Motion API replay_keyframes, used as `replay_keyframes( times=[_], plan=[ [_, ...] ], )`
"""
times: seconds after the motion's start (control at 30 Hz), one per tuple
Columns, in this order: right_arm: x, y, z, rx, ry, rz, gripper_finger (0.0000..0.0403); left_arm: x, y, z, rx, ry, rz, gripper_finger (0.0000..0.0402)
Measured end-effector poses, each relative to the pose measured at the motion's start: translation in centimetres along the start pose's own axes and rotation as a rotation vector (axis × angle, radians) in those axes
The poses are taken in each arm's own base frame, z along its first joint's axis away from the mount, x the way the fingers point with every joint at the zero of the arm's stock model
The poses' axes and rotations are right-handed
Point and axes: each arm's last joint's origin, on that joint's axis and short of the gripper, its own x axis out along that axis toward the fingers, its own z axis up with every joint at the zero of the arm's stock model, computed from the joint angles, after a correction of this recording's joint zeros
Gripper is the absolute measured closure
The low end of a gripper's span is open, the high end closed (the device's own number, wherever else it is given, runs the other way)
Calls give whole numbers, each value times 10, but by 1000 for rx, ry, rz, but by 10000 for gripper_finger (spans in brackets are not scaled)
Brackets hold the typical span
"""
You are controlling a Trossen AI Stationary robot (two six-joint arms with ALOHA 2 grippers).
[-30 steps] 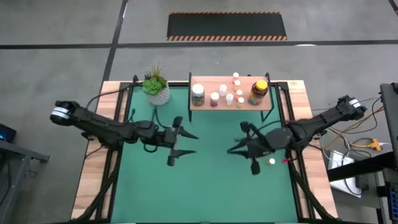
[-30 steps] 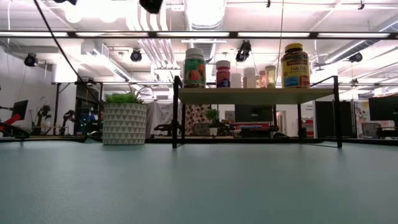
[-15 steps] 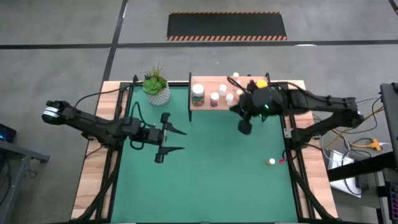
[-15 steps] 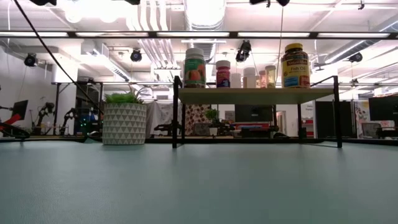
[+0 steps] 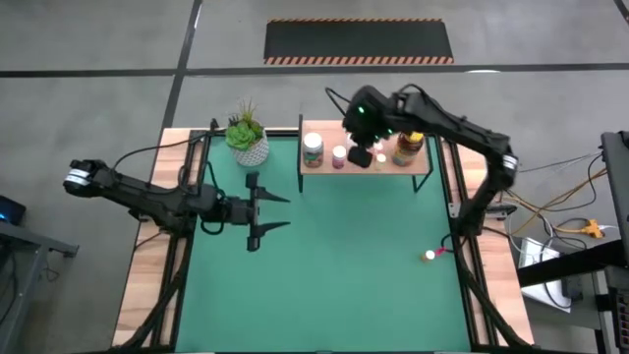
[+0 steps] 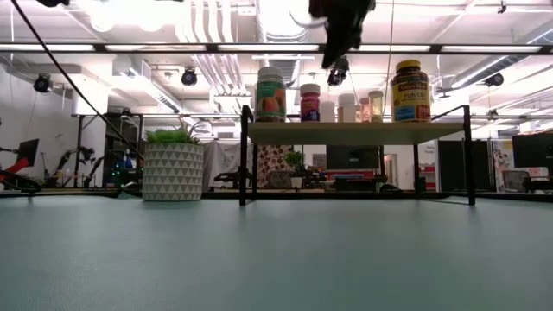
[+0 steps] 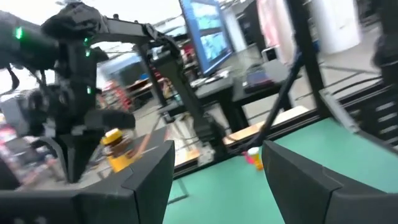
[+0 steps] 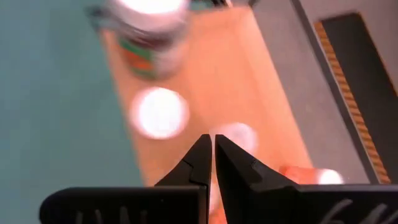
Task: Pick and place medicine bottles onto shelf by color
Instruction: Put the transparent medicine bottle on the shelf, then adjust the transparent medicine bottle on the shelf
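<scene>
The shelf (image 5: pixel 366 147) stands at the table's far edge on thin black legs. On it stand several medicine bottles: a white-capped one (image 5: pixel 313 147), smaller ones (image 5: pixel 339 154) and an amber yellow-lidded jar (image 5: pixel 407 144). One small bottle (image 5: pixel 429 256) stands on the green mat near the right edge. My right gripper (image 5: pixel 359 157) hangs shut above the shelf's middle, pointing down, above the bottle tops (image 6: pixel 333 62), with nothing between its fingers (image 8: pixel 208 142). My left gripper (image 5: pixel 283 211) is open over the mat's left half, pointing level toward the right.
A green plant in a white pot (image 5: pixel 247 140) stands left of the shelf at the far edge. A pink item (image 5: pixel 447 253) lies beside the lone bottle. Black frame rails (image 5: pixel 187 197) run along the mat's sides. The mat's middle and near part are bare.
My right gripper has swung from over the mat's right side, near the lone bottle, toward the far edge, and now hangs tipped downward over the shelf, still shut. My left gripper has drawn back a little toward the left edge, still open.
</scene>
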Motion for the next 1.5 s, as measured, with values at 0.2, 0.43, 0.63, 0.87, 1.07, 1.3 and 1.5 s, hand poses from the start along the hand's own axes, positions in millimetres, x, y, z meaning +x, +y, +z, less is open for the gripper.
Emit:
replay_keyframes(
  times=[0.2, 0.43, 0.63, 0.87, 1.07, 1.3, 1.5],
  plan=[
    [32, -35, 8, -12, 125, 13, 390, 0, 2, -3, 24, 56, 86, 178],
    [59, -53, 5, -9, 190, 60, 390, -2, 3, -5, 70, 67, 106, 178],
    [66, -55, 3, -15, 208, 65, 390, -2, 2, -7, 76, 75, 105, 178],
    [63, -56, 0, -14, 240, 59, 390, -2, 2, -7, 77, 75, 106, 178],
    [59, -57, -1, -5, 262, 15, 390, -2, 2, -7, 76, 75, 108, 178],
    [42, -56, 1, 26, 269, 23, 390, -3, 1, -8, 75, 79, 107, 178],
    [35, -48, -8, 56, 362, 160, 390, -3, 1, -10, 77, 85, 105, 178]
  ],
)
